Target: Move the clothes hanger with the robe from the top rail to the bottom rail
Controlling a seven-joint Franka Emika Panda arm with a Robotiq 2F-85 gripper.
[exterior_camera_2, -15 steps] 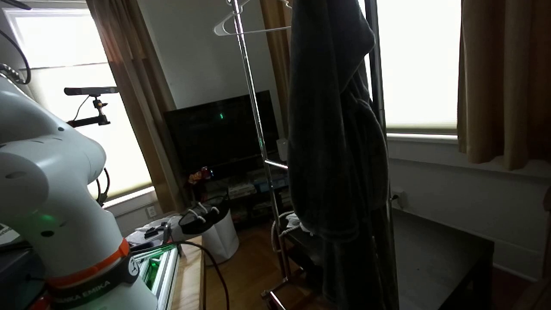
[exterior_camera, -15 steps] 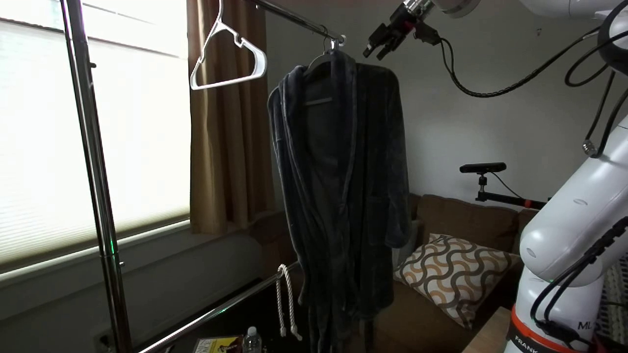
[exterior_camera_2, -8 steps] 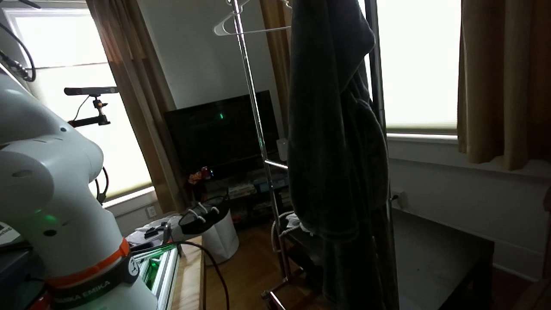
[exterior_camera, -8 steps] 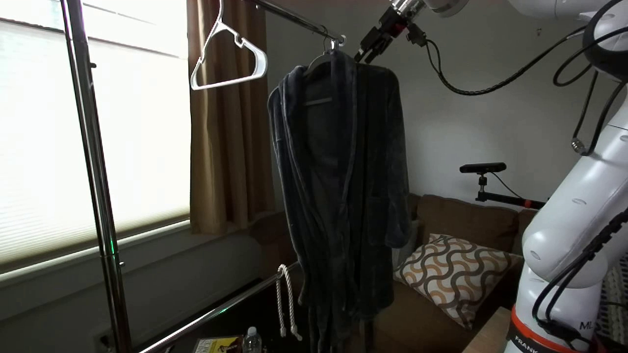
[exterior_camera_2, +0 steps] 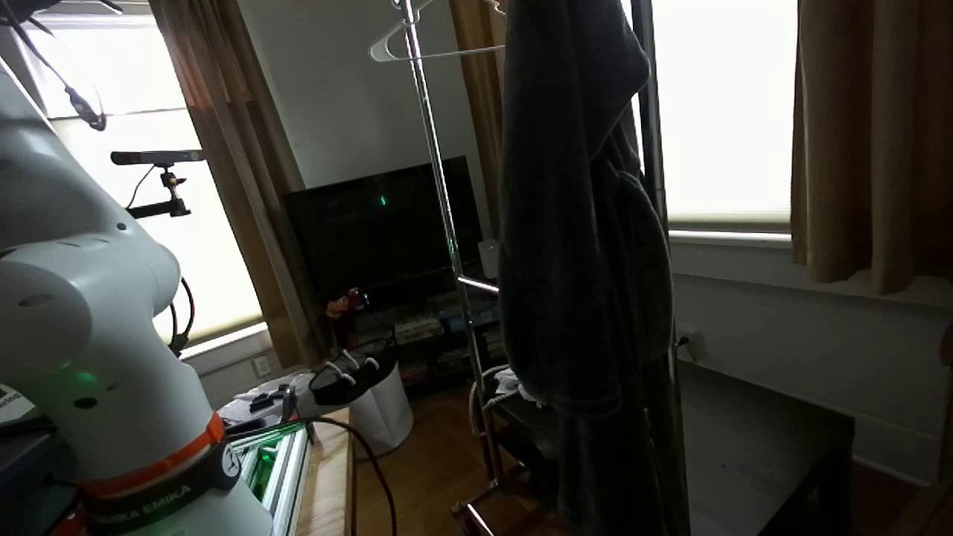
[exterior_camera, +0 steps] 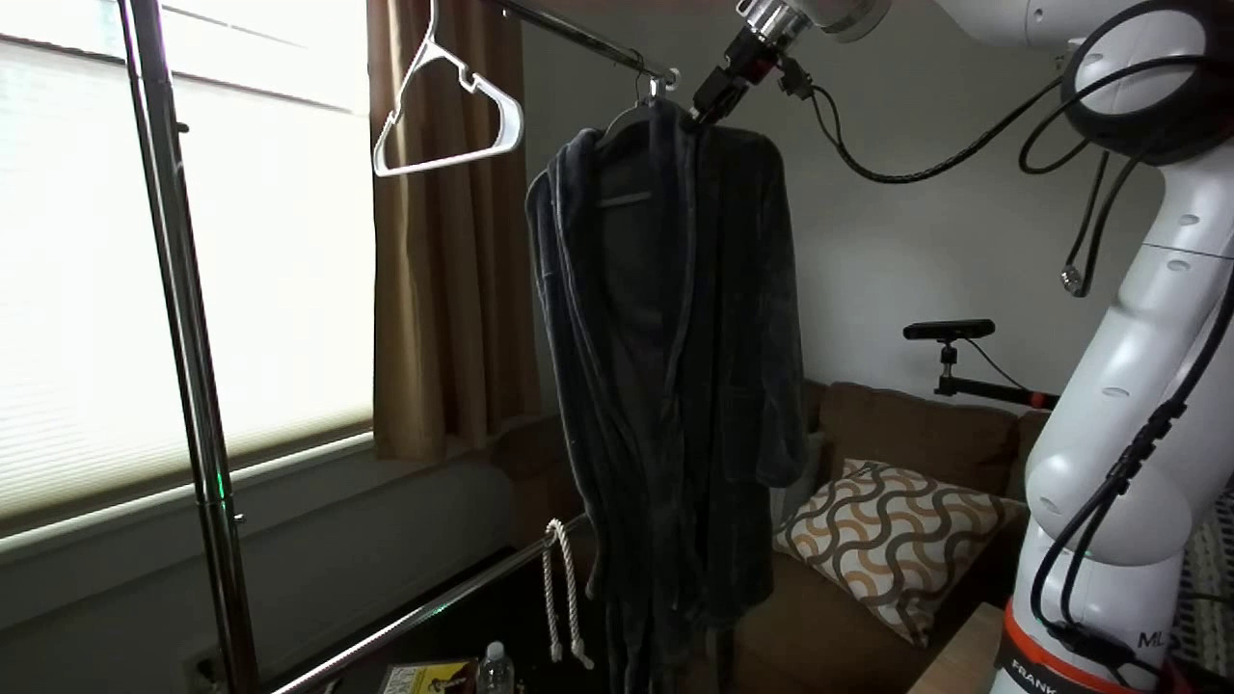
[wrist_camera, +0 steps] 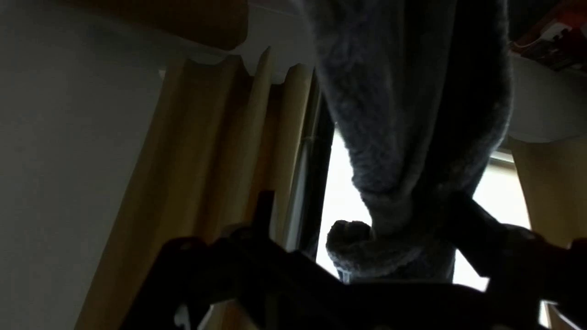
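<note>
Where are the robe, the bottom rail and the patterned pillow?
Robe (exterior_camera: 672,386): in an exterior view, on its front, about mid-length.
Bottom rail (exterior_camera: 424,616): in an exterior view, partway along its visible bar.
Patterned pillow (exterior_camera: 897,542): in an exterior view, on its printed face.

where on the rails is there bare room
In an exterior view, bare: bottom rail, from white rope to picture's lower edge; top rail, from picture's upper edge to the clothes hanger. Crowded: around that hanger, with robe and gripper close together.
</note>
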